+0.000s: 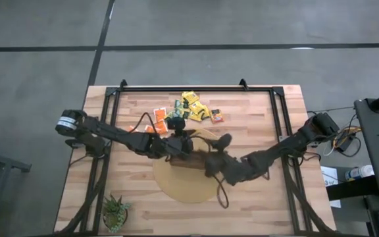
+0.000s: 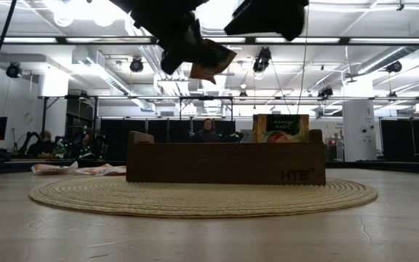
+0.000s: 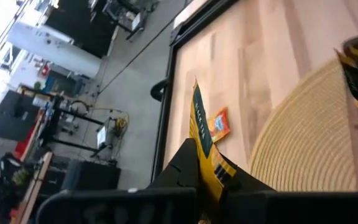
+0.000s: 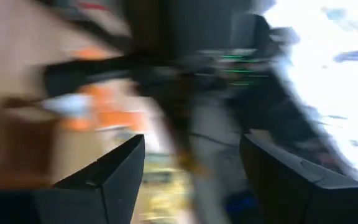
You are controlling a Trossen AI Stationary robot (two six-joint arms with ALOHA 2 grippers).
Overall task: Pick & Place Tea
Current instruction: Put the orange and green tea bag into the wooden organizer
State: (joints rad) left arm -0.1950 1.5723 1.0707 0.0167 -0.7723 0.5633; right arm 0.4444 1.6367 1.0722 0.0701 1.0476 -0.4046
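My left gripper (image 1: 183, 139) hangs above the long dark-brown box (image 2: 224, 164), shut on a yellow and dark-green tea sachet (image 3: 202, 134), which the low view shows high over the box as sachet (image 2: 211, 60). My right gripper (image 4: 191, 180) is open, holds nothing and hovers over the box's right part (image 1: 221, 141). The box rests on a round woven mat (image 2: 202, 195). One sachet (image 2: 281, 128) stands upright in its right end. Loose yellow and orange sachets (image 1: 191, 108) lie flat on the table beyond the mat. An orange one (image 3: 219, 124) lies near the mat's edge. My left gripper pinches the yellow and dark-green sachet between its two fingers, on the lower part of the flat packet (image 3: 205, 163). The packet is seen at a slant and sticks out past the fingertips (image 3: 188, 158). It is lifted clear, tilted, high above the box.
A small green potted plant (image 1: 115, 212) stands at the table's near left corner. A black frame (image 1: 196, 90) runs along the table's far and side edges. Bare wood (image 1: 262, 204) lies to the right of the mat. People sit in the room behind (image 2: 208, 131).
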